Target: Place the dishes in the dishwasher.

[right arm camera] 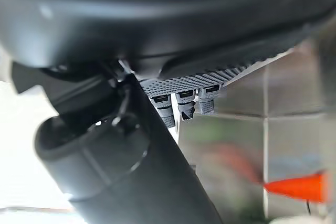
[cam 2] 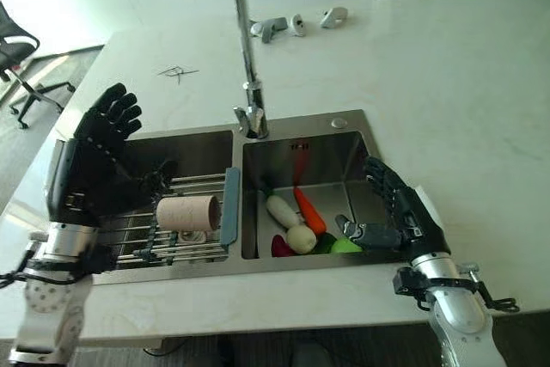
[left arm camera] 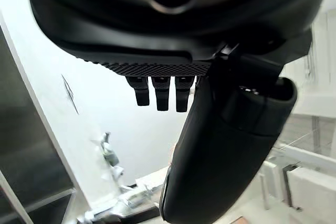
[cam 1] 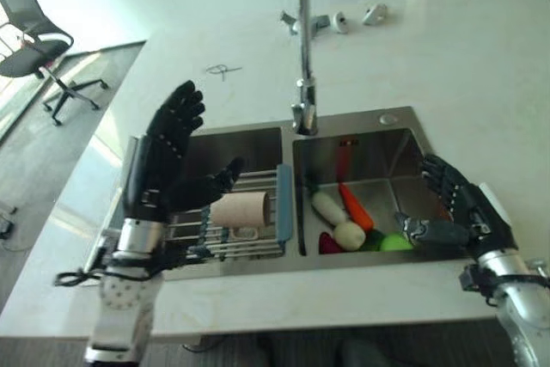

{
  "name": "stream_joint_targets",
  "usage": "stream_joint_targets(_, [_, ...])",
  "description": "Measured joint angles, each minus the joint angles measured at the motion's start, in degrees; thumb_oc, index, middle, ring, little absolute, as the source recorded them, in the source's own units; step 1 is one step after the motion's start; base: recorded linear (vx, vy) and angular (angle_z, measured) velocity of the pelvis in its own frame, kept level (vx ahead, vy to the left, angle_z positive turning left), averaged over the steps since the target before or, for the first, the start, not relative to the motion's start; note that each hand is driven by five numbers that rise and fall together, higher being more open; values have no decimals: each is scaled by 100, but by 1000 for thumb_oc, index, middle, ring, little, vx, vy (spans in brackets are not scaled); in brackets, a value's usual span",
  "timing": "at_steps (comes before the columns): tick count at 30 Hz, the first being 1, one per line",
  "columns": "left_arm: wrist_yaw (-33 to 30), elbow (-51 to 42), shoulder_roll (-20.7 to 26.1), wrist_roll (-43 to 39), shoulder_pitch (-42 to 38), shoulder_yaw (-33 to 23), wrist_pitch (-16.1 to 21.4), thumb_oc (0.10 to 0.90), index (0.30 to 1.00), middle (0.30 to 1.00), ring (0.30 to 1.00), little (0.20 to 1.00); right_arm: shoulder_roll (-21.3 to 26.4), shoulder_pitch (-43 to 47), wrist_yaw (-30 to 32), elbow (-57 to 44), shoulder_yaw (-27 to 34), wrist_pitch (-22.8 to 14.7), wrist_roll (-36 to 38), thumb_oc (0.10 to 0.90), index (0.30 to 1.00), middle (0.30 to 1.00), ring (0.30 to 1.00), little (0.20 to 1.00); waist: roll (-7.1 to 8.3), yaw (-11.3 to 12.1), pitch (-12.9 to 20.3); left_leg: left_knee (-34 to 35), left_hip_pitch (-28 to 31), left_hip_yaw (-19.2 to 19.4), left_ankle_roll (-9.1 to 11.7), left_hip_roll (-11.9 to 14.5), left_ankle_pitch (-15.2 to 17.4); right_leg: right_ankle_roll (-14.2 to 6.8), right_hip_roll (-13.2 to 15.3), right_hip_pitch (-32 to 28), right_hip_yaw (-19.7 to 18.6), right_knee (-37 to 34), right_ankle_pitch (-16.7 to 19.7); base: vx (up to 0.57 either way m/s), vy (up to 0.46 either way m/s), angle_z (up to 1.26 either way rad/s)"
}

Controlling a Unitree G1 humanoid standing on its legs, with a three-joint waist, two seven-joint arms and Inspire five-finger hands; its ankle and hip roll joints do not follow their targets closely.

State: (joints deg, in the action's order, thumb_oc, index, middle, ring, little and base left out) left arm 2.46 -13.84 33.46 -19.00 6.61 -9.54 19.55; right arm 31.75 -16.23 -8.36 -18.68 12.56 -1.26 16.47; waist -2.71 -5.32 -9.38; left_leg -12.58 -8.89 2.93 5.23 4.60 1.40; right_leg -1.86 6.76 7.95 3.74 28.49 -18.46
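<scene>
One cup (cam 1: pixel 239 210), pale pink and lying on its side, is seen at lower centre-left of the head views, resting on a wire rack (cam 1: pixel 249 242) set across the left basin of a double steel sink (cam 1: pixel 391 118). At far upper left one black office chair (cam 1: pixel 34 36) is seen on the floor. The left hand (cam 1: pixel 163 156) is held upright at the left of the frame, above the left end of the rack, its fingers straight and spread and its thumb reaching toward the cup without touching it; nothing is held. One tall tap (cam 1: pixel 302 49) rises between the two basins. On the white countertop (cam 1: pixel 464 58) beyond it, three small metal pieces (cam 1: pixel 339 19) are laid in a row at upper centre. In the right basin, six vegetables are counted: one white radish (cam 1: pixel 328 207), one orange carrot (cam 1: pixel 354 204), one pale round one (cam 1: pixel 349 235), one dark red one (cam 1: pixel 328 244) and two green ones (cam 1: pixel 395 242). The right hand (cam 1: pixel 451 204) is held at the right, inside the right basin, fingers extended and relaxed, thumb pointing toward the green vegetables, gripping nothing.
</scene>
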Motion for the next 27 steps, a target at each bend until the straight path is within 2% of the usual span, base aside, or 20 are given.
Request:
stream_joint_targets(1, [91,9,69,-49,41,-329,-81,800,900,900,900,900,-57,0,-71,-6,0,5,-1,800,900,900,900,900,11,57,9,2,95,23,-122,-160,79,-142,131,-155,7,-146,18,106,151,13])
stream_joint_targets(3, [216,11,142,-49,63,-476,-140,800,900,900,900,900,-110,2,-133,-7,-8,14,0,800,900,900,900,900,34,119,103,2,98,38,-199,-266,127,-234,226,-191,-4,-233,32,81,150,12])
stream_joint_targets(4, [436,13,513,18,150,-482,-330,800,900,900,900,900,-102,53,-200,-16,-6,33,2,800,900,900,900,900,68,137,181,-1,103,41,-251,-335,153,-295,302,-254,-6,-325,61,54,133,8])
stream_joint_targets(6, [656,39,807,149,199,-464,-530,800,900,900,900,900,-100,141,-214,-18,2,54,2,800,900,900,900,900,93,150,258,-3,100,99,-290,-366,167,-341,337,-269,-31,-362,89,49,110,-6])
stream_joint_targets(10, [1266,45,994,406,209,-348,-1169,800,900,900,900,900,-58,286,-276,-22,4,185,182,800,900,900,900,900,63,150,301,-46,90,142,-330,-381,192,-376,344,-269,-92,-384,123,32,61,-7])
stream_joint_targets(12, [1589,95,1767,607,439,-130,-1419,800,900,900,900,900,361,286,-339,-26,17,271,310,800,900,900,900,900,23,148,326,-51,83,135,-330,-365,191,-373,333,-255,-84,-383,124,0,0,0])
stream_joint_targets(13, [1700,189,1849,600,440,-119,-1494,800,900,900,900,900,452,324,-338,-25,24,285,401,800,900,900,900,900,-12,148,348,-49,83,134,-330,-360,190,-373,327,-252,-82,-381,124,0,0,0])
stream_joint_targets(19, [1985,167,1692,337,248,-103,-1628,800,900,900,900,900,443,379,-370,-21,-28,289,403,800,900,900,900,900,-112,146,417,-41,84,121,-327,-343,176,-372,308,-252,-62,-376,124,0,0,0])
stream_joint_targets(23, [2072,177,1682,335,-118,194,-1662,800,900,900,900,900,430,384,-451,0,-81,293,410,800,900,900,900,900,-63,70,482,-12,101,128,-316,-313,158,-372,283,-222,-60,-375,124,9,-16,-2])
stream_joint_targets(27, [2064,349,1541,-109,-376,431,-1683,800,900,900,900,900,421,387,-471,135,-115,293,412,800,900,900,900,900,15,42,590,2,108,143,-293,-255,144,-358,219,-220,-89,-381,132,18,-19,-5])
